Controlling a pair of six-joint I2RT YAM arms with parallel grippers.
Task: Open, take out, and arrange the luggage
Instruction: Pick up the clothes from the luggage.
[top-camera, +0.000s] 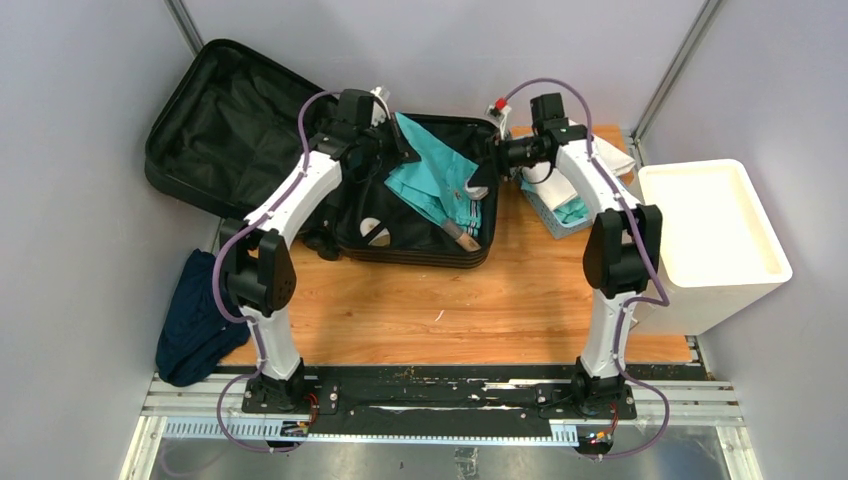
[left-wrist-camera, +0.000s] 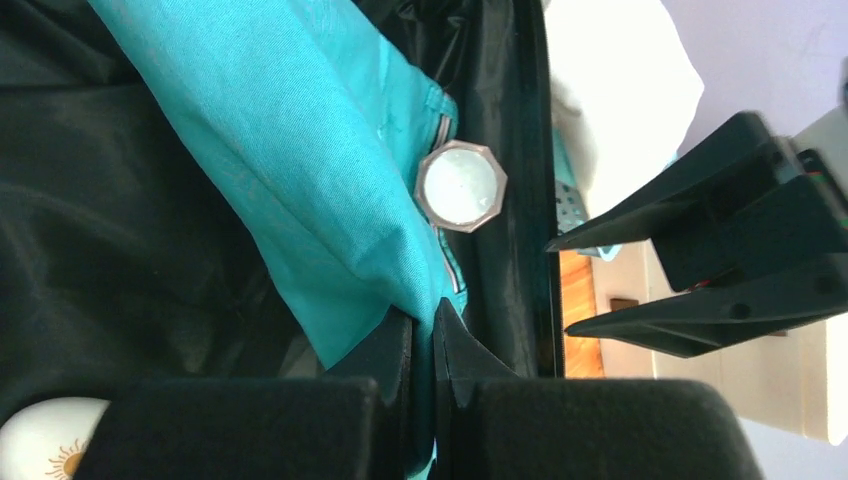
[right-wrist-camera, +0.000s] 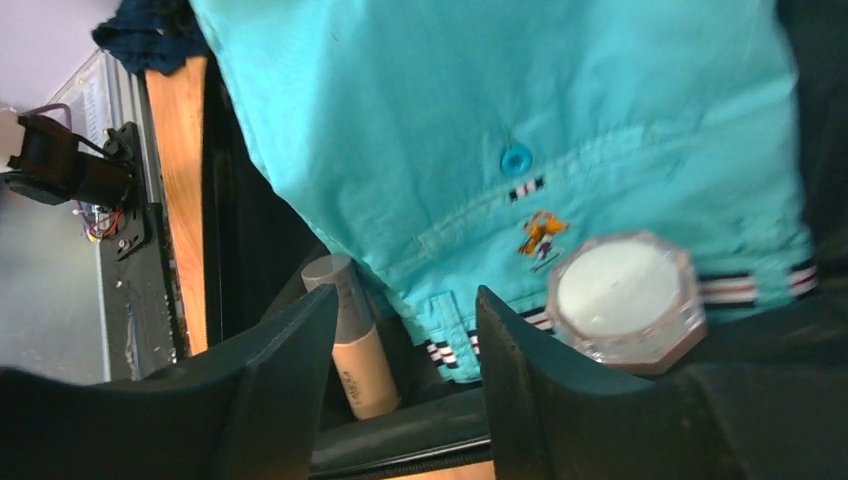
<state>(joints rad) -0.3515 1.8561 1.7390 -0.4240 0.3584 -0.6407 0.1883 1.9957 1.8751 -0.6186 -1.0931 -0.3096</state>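
The suitcase (top-camera: 230, 130) lies open at the far side of the table (top-camera: 450, 310). Its lid lies far left and its base sits at the centre. A garment (top-camera: 435, 180) lies in the right half of the base. A jar (right-wrist-camera: 625, 300) rests at the garment's edge, close to the right wall. A tube (right-wrist-camera: 355, 345) lies in the base, beside the garment. A basket (top-camera: 545, 215) stands just right of the suitcase. A drawer unit (top-camera: 710, 230) stands right of the table. A bundle of cloth (top-camera: 195, 320) hangs over the table's near left edge.
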